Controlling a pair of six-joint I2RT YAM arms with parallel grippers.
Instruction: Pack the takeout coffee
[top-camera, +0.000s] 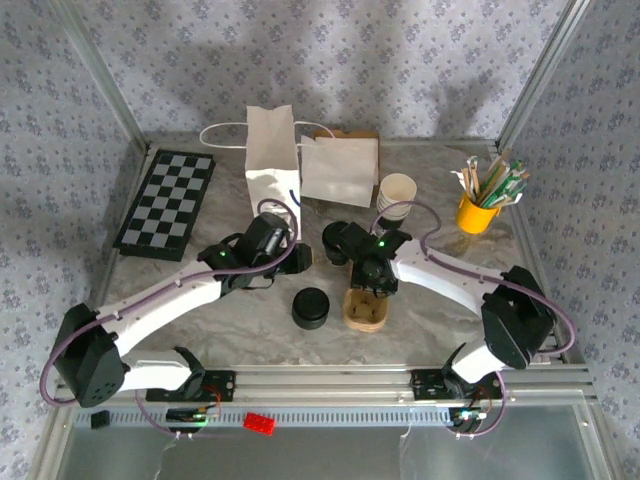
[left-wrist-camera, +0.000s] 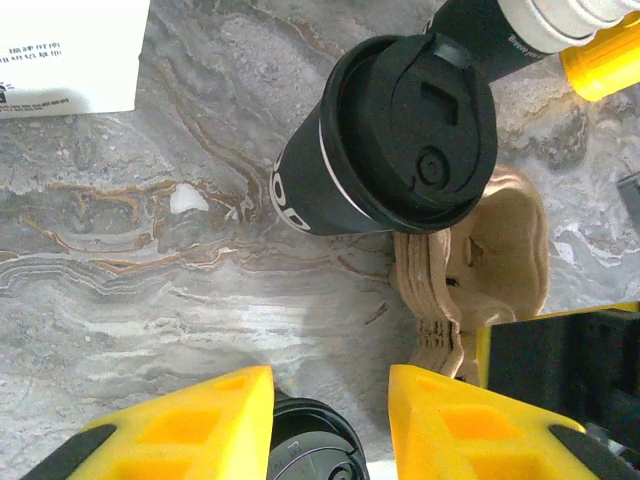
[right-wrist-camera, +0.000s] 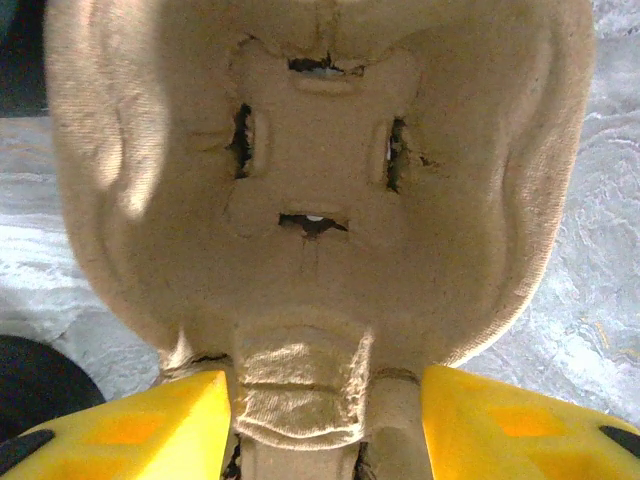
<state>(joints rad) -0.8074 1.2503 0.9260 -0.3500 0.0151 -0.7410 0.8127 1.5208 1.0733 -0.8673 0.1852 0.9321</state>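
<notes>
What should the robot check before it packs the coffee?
1. Black lid on the takeout coffee cup: ok, it is on.
2. Cup carrier well free: ok, nothing in it.
3. Coffee in the carrier: not ok, it is on the table beside it.
4. Left pincer free: ok, open and holding nothing, above the stack of black lids.
5. Right pincer gripping the carrier: not yet; its fingers sit either side of the carrier's middle ridge.
6. White paper bag upright: ok.
</notes>
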